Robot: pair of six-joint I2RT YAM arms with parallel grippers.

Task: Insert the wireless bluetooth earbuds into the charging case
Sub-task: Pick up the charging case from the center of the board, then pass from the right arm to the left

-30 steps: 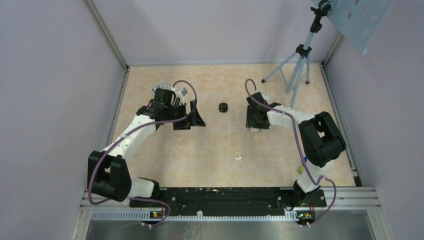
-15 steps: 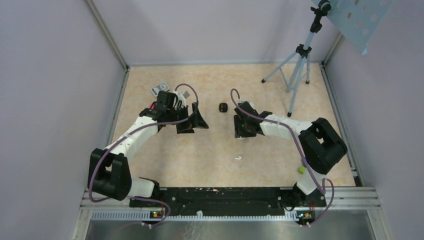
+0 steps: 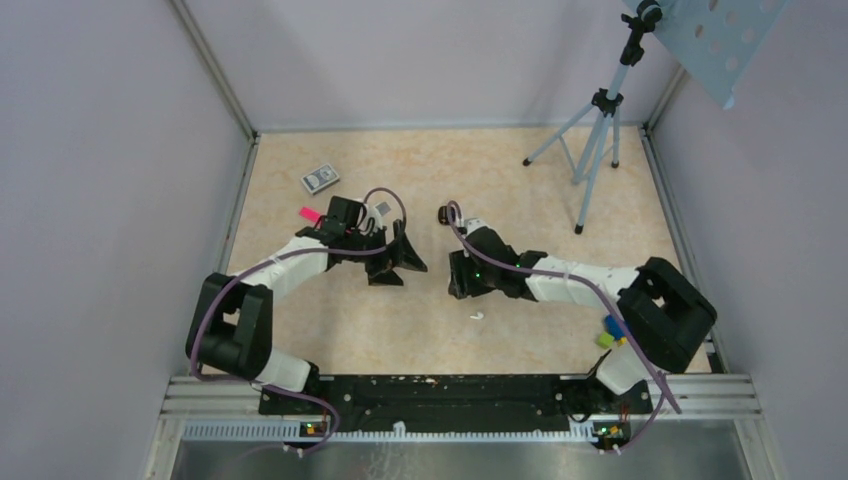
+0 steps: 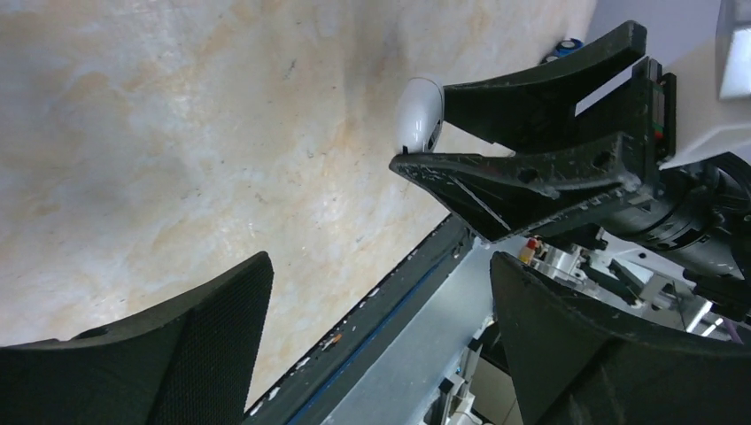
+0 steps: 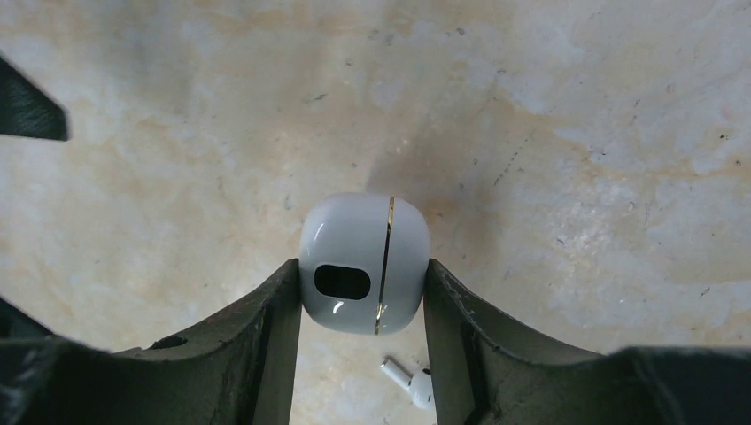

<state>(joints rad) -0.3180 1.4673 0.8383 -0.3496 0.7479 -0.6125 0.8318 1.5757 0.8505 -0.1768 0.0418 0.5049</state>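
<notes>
We see left pincer (image 3: 401, 263) gaping wide, holding nothing. Right pincer (image 5: 361, 294) clamps white case (image 5: 354, 237) by its sides. Case is closed, with a gold seam and dark oval; insides hidden. One white stemmed earbud (image 5: 404, 378) lies on surface (image 3: 520, 180) just beside case, outside it.

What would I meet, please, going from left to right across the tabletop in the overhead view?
Pink piece → left end effector → white earbud → tripod.
</notes>
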